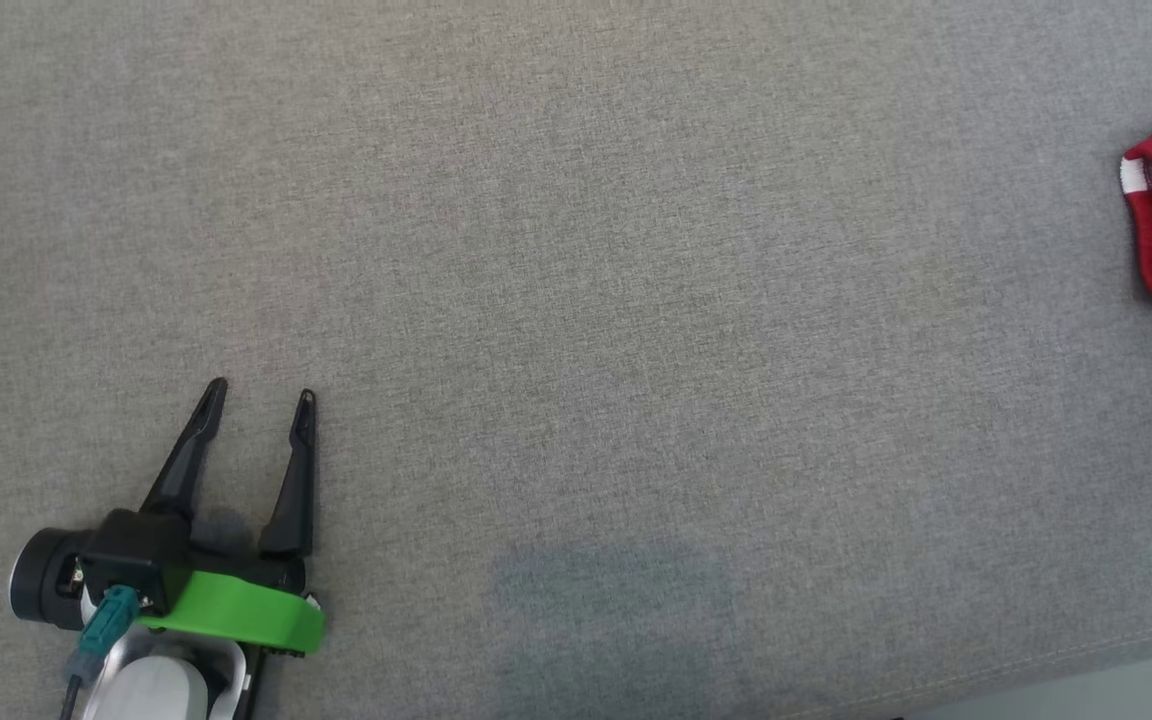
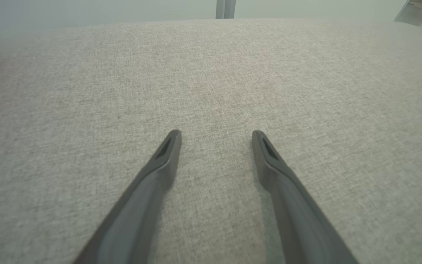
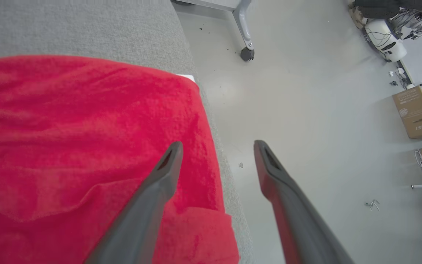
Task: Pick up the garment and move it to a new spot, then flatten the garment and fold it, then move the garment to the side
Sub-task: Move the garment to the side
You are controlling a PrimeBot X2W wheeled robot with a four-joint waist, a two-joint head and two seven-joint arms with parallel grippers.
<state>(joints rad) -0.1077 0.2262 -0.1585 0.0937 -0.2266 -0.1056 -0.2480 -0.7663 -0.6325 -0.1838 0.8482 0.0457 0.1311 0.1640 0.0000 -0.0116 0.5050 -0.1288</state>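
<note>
Right wrist view: hovering with right gripper (image 3: 217, 145) wide open, empty, above red knitted garment with white-striped cuffs (image 3: 86, 128) at grey fabric tabletop's (image 3: 86, 25) edge. Probably already set aside: back away, jaws open, avoid dragging toward pale floor (image 3: 306, 110) beyond. Keep left gripper (image 1: 262, 390), likewise spread and empty, clear; ample bare cloth leftward.
</note>
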